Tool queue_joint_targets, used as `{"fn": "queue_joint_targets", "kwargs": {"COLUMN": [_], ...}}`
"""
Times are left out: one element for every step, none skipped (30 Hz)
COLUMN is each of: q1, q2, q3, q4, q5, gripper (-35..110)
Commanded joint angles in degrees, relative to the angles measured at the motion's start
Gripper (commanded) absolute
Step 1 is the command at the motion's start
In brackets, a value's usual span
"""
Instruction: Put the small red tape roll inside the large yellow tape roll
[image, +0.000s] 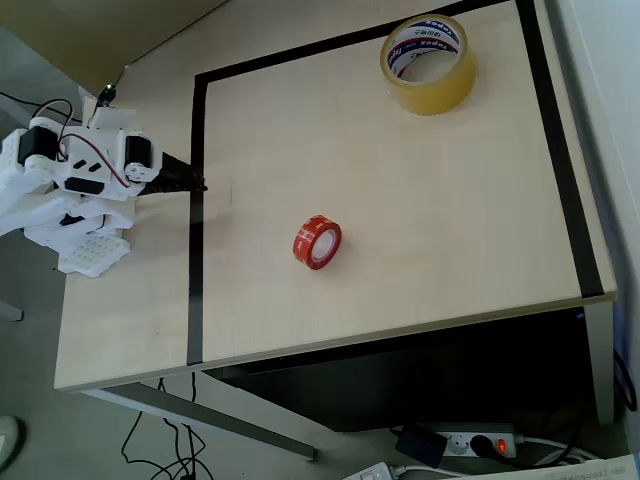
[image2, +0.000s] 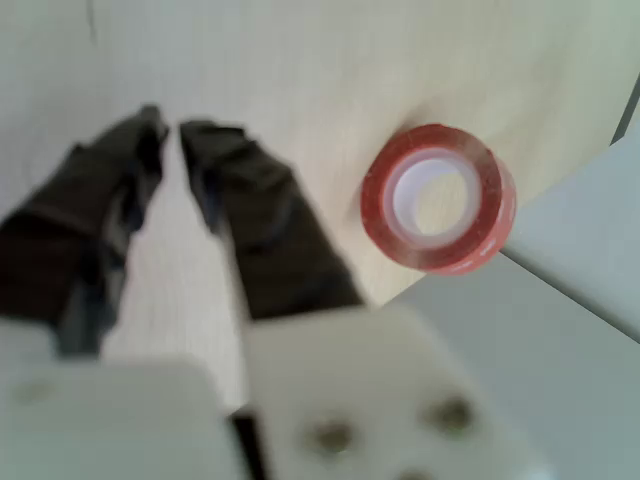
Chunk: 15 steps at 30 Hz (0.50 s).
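Overhead view: the gripper (image: 190, 183), at the table's (image: 420, 240) left edge, is seen with its dark fingers fully shut, tips together, nothing held. The red roll (image: 317, 242), a small glossy ring standing on its edge, lies ahead and rightward. The yellow roll (image: 428, 64), translucent and wider, rests well beyond.

Glossy yellow tape roll (image: 428, 63), seemingly plastic

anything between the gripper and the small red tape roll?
Only bare tabletop lies between the black gripper and the small red tape roll, overhead view.
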Motion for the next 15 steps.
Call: {"fn": "queue_joint_targets", "kwargs": {"q1": [-8.09, -8.0, -7.82, -7.56, -7.29, -7.21, -7.21, -7.21, -7.21, -7.21, -6.86, -6.5, -5.98, -5.36, -3.87], "q2": [0.09, 0.09, 0.09, 0.09, 0.09, 0.09, 0.09, 0.09, 0.09, 0.09, 0.09, 0.09, 0.09, 0.09, 0.09], "q3": [6.15, 6.15, 6.15, 6.15, 6.15, 6.15, 6.15, 6.15, 6.06, 5.89, 5.54, 4.57, 2.99, 1.14, -0.97], "q4": [0.53, 0.53, 0.53, 0.53, 0.62, 0.79, 0.79, 0.79, 0.97, 0.97, 0.97, 1.32, 2.02, 2.46, 2.55], "q5": [2.46, 2.46, 2.46, 2.46, 2.46, 2.46, 2.46, 2.46, 2.46, 2.46, 2.46, 2.46, 2.46, 2.46, 2.55], "gripper": [0, 0, 0, 0, 0, 0, 0, 0, 0, 0, 0, 0, 0, 0, 0]}}
